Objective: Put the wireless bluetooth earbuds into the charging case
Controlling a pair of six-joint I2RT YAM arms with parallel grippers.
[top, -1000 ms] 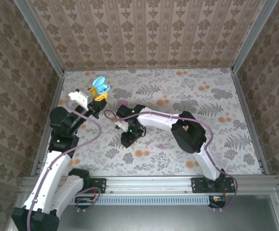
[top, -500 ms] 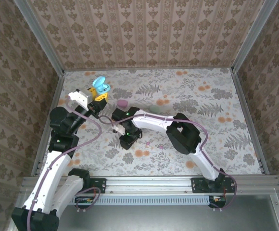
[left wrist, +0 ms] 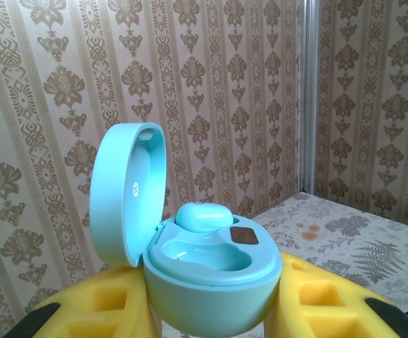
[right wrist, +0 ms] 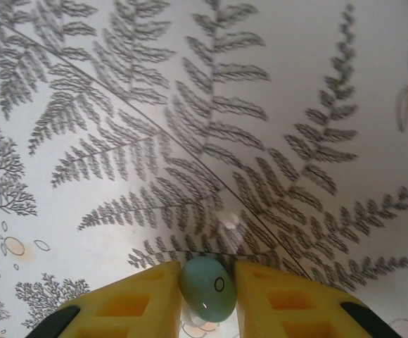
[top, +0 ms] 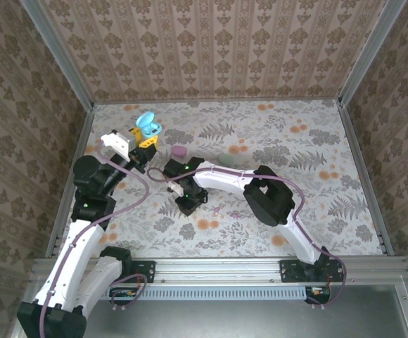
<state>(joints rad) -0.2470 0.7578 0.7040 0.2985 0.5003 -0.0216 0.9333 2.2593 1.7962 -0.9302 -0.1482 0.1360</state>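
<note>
My left gripper (top: 145, 143) is held up at the back left of the table, shut on the teal egg-shaped charging case (top: 146, 127). In the left wrist view the case (left wrist: 211, 282) sits between the yellow pads (left wrist: 316, 303) with its lid tipped open to the left. One teal earbud (left wrist: 202, 215) is seated in it, and the well beside it is empty. My right gripper (top: 188, 202) points down at the table, left of centre. In the right wrist view its yellow pads (right wrist: 141, 303) press both sides of a teal earbud (right wrist: 207, 289) resting on the fern-printed surface.
A pinkish egg-shaped case (top: 179, 151) lies just behind the right gripper, and a greenish one (top: 232, 159) further right. A tiny pinkish bud (top: 218, 210) lies on the table right of the right gripper. Patterned walls enclose the table.
The right gripper's jaws have come together on the teal earbud, and the arm shifted slightly left. The left gripper and case have not moved.
</note>
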